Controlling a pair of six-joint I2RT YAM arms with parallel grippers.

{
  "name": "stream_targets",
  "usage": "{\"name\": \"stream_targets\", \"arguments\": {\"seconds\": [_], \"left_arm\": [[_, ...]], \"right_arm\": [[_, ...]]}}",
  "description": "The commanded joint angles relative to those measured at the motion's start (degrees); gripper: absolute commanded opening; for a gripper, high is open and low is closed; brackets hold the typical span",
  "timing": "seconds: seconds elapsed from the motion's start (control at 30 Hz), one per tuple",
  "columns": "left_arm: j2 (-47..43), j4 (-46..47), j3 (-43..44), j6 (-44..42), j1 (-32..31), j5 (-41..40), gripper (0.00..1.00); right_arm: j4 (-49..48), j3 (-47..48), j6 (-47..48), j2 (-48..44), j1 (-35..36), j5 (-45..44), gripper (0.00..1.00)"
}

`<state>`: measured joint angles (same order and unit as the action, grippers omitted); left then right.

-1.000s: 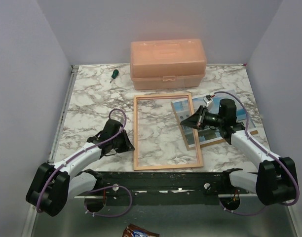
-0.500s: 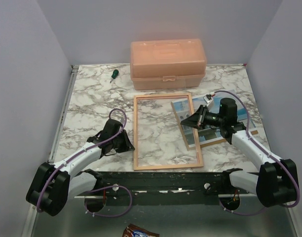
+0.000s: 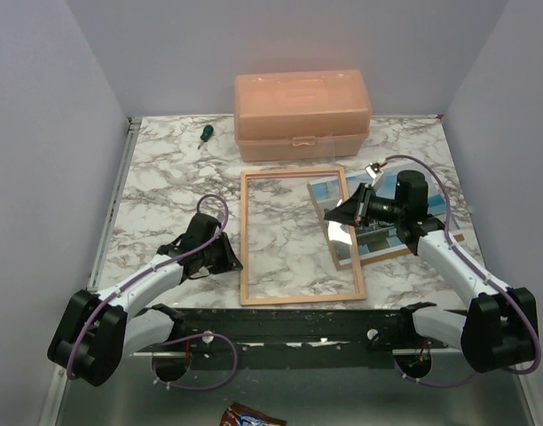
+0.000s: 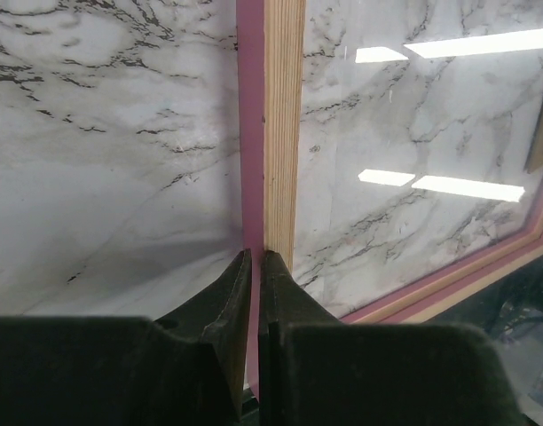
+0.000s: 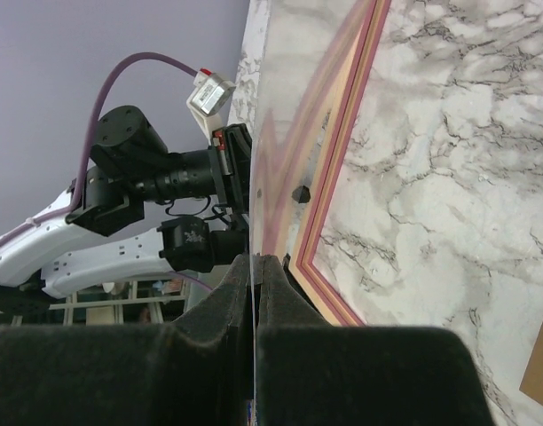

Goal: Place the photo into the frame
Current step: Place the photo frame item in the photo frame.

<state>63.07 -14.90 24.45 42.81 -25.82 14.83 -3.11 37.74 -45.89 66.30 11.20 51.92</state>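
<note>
Marble desk (image 3: 165, 177) is carrying the frame (image 3: 289, 171); your right claw (image 3: 332, 215) is pinching a clear pane (image 3: 371, 238), left claw (image 4: 255, 259) pressed together; try lowering it level, leftward of that claw.

— What sits at the far edge of the marble bench (image 3: 165, 177)?
— A salmon plastic box (image 3: 302, 114), latched. A green-handled screwdriver (image 3: 203, 134) lies toward the far-left corner.
— Beyond the near edge?
— A crumpled wrapper (image 3: 245, 415).
</note>
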Motion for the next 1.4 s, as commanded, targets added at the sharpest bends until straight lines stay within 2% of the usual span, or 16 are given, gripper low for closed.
{"name": "stream_targets", "arguments": {"seconds": [0.0,0.9,1.37], "left_arm": [[1.7,-3.5,-1.3,-2.2,0.4,-3.3,0.1],[1.8,-3.4,-1.4,-2.5,0.7,-2.9,0.1],[2.2,-3.3,-1.2,-2.6,0.7,-2.8,0.1]], "right_arm": [[1.4,3.0,2.5,-0.4,0.3,1.2,0.01],[-1.8,-1.4,4.4,3.5,0.5,1.3,0.01],[-6.8,-2.3,0.5,3.3,1.1,1.3,0.01]]}}
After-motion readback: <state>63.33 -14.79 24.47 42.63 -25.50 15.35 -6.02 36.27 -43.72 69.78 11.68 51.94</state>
